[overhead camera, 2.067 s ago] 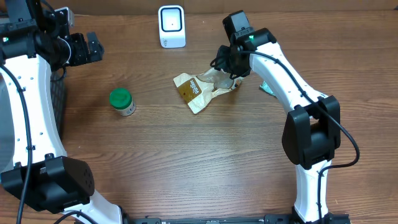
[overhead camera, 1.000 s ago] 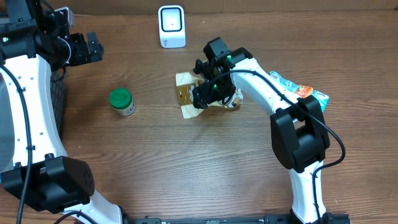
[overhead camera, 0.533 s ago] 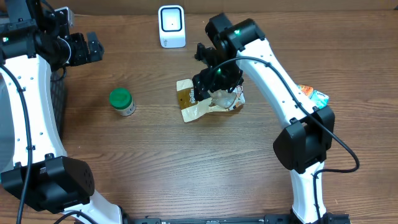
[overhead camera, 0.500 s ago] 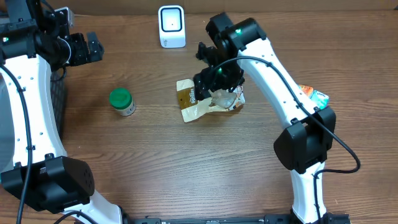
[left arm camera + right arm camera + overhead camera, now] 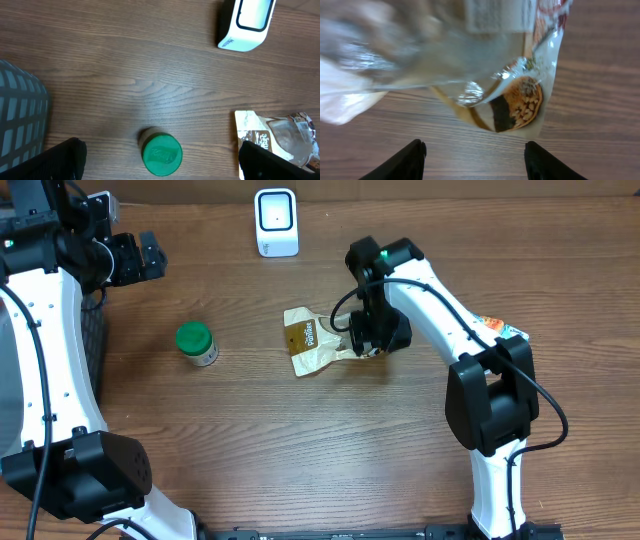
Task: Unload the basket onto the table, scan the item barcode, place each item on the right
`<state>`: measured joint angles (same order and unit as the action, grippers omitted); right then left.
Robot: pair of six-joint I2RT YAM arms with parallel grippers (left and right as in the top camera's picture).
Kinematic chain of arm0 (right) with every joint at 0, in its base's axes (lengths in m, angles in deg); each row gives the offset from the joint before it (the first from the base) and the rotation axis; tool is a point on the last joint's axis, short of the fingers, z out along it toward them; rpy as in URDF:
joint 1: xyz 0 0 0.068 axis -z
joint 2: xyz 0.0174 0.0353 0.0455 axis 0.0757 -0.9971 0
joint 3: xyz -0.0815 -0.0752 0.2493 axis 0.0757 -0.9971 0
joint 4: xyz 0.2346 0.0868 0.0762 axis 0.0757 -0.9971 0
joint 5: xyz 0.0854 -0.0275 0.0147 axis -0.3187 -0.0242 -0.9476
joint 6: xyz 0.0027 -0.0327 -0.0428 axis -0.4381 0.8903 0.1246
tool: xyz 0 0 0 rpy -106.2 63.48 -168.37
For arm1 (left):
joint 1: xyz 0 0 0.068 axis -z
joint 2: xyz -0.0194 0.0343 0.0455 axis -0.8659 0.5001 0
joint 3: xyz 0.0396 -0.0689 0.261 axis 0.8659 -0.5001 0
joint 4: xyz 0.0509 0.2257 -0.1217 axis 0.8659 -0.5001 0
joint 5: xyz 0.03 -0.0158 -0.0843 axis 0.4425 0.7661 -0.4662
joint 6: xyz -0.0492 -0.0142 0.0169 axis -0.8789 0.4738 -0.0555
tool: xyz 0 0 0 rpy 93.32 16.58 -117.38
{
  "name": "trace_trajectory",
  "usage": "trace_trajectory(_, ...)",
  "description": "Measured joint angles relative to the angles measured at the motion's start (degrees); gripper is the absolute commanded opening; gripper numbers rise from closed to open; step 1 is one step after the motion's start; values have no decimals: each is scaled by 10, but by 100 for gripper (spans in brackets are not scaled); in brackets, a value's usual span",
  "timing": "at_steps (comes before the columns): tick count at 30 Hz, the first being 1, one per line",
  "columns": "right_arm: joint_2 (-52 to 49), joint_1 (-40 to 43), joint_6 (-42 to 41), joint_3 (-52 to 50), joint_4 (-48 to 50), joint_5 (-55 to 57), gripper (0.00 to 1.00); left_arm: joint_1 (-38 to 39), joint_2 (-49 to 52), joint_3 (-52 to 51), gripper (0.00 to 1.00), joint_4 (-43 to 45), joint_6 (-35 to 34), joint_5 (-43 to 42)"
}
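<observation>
1 crinkly plastic snack pouch [image 5: 315, 345], clear window, lies at centre, 5 o'clock of 1 boxy white scanner [image 5: 276, 222]. 1 round green-lidded jar [image 5: 195, 343] at pouch's 9. Left gripper [image 5: 150, 256], right gripper [image 5: 475, 147]: fingers apart, clamping nothing.

Wooden table [image 5: 250, 440] with scanner [image 5: 276, 222], green-lidded jar [image 5: 195, 343], snack pouch [image 5: 312, 345], colourful packet [image 5: 497, 329]

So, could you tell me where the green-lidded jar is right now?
In the overhead view the green-lidded jar stands left of centre, apart from the snack bag to its right.
</observation>
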<state>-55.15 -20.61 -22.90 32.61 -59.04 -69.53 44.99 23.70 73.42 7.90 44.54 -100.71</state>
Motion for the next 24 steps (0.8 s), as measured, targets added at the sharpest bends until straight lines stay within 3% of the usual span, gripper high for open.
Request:
trace_trajectory(8, 0, 0, -14, -52, 20, 5, 34, 0, 0, 0, 100, 0, 0, 0)
trace_trajectory(12, 0, 0, -16, -54, 51, 16, 29, 0, 0, 0, 100, 0, 0, 0)
trace_trajectory(16, 0, 0, -18, -54, 105, 44, 17, 0, 0, 0, 99, 0, 0, 0)
trace_trajectory(24, 0, 0, 81, -56, 288, 89, 17, 0, 0, 0, 100, 0, 0, 0)
